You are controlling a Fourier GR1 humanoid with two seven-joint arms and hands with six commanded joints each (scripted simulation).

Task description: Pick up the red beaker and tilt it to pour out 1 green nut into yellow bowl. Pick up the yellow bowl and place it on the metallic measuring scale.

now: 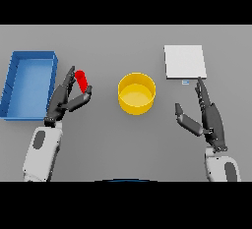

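Note:
The red beaker (pixel 81 79) stands left of centre, between the straight fingers and the thumb of my left hand (pixel 63 100). That hand is open and I cannot tell whether it touches the beaker. No green nut shows. The yellow bowl (pixel 136 107) sits at the table's centre, a short way right of the beaker, and looks empty inside. The metallic measuring scale (pixel 184 61), a pale square plate, lies at the back right. My right hand (pixel 210 119) rests open just in front of the scale, holding nothing.
A blue open tray (pixel 32 54) stands at the far left, close beside my left arm. Grey table surface lies between the bowl and the scale.

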